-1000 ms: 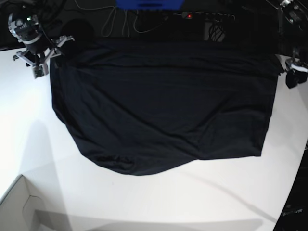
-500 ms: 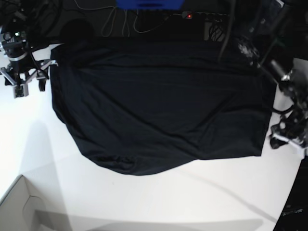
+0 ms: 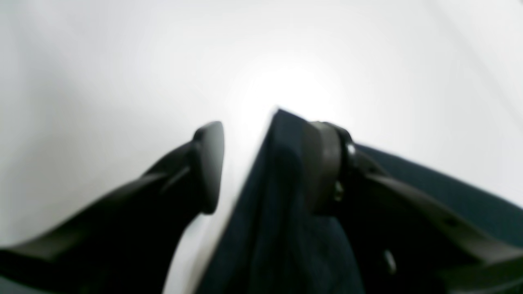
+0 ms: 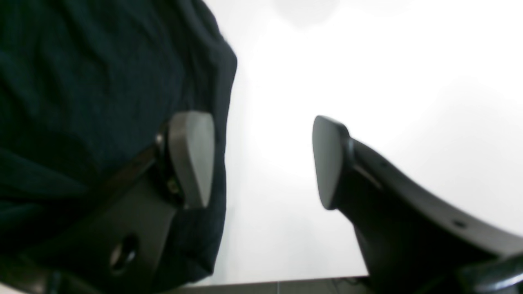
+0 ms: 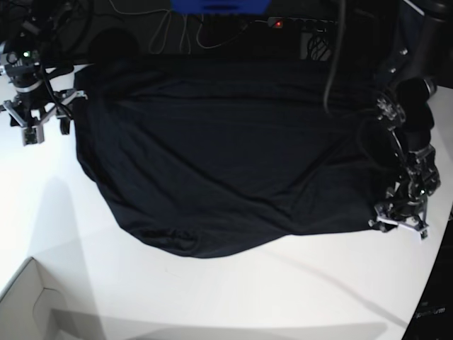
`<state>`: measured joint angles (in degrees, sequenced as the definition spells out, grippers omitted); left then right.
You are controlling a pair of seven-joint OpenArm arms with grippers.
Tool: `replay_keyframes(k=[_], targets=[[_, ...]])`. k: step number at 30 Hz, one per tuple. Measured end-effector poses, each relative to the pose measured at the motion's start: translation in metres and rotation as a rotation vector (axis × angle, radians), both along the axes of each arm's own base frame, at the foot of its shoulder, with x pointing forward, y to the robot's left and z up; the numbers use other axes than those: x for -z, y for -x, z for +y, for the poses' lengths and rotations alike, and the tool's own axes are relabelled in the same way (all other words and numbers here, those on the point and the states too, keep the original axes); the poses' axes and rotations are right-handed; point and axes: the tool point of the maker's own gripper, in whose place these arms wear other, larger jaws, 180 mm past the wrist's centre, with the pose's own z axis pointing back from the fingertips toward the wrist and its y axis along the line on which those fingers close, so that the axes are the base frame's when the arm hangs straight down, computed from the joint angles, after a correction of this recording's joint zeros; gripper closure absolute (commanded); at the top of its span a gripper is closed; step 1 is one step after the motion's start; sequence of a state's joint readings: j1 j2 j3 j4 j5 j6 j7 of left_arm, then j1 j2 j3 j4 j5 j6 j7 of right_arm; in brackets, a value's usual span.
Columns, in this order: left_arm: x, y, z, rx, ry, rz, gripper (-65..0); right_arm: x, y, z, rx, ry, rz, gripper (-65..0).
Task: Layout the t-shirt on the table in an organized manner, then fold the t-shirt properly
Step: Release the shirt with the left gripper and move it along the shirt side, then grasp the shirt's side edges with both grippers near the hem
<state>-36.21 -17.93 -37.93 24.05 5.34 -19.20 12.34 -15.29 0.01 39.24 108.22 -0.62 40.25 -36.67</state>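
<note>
Spreading broadside across the table [image 5: 212,297], the t-shirt [image 5: 233,156], long axis left-right.

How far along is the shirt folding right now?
Done: the shirt lies spread across the table, though its near hem is wrinkled. In hand: the left pincer, open, straddles a shirt edge; the right pincer is open beside the other side. Left: every fold.

Wrist views blurred, overexposed; base sharper

Base view overhead, wide; wrist views close (blurred), sharing t-shirt [image 5: 233,156] edges.
</note>
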Motion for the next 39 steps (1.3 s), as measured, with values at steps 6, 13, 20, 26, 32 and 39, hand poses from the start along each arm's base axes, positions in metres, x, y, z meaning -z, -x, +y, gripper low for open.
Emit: replay_keyframes(k=[6, 13, 20, 26, 32, 39], targets=[[0.006, -0.003, -0.018, 0.083, -0.047, 0.042, -29.9, 0.004, -0.004, 0.000, 0.005, -0.015, 0.001, -38.5], [0.009, -0.003, -0.022, 0.098, -0.053, 0.050, -29.9, 0.005, -0.004, 0.000, 0.006, -0.016, 0.005, -38.5], [0.022, 0.003, -0.023, 0.082, -0.022, 0.068, -29.9, 0.005, -0.003, -0.001, 0.006, -0.015, 0.006, -38.5], [0.023, 0.006, -0.008, 0.007, -0.056, 0.085, -24.6, -0.005, -0.014, -0.008, -0.003, 0.009, -0.023, -38.5], [0.024, 0.010, -0.002, -0.009, -0.065, 0.094, 0.0, -0.022, -0.040, -0.005, -0.006, 0.008, -0.092, -38.5], [0.023, 0.008, -0.004, -0.012, -0.056, 0.086, 0.0, 0.000, -0.100, 0.054, -0.169, -0.083, -0.070, -38.5]])
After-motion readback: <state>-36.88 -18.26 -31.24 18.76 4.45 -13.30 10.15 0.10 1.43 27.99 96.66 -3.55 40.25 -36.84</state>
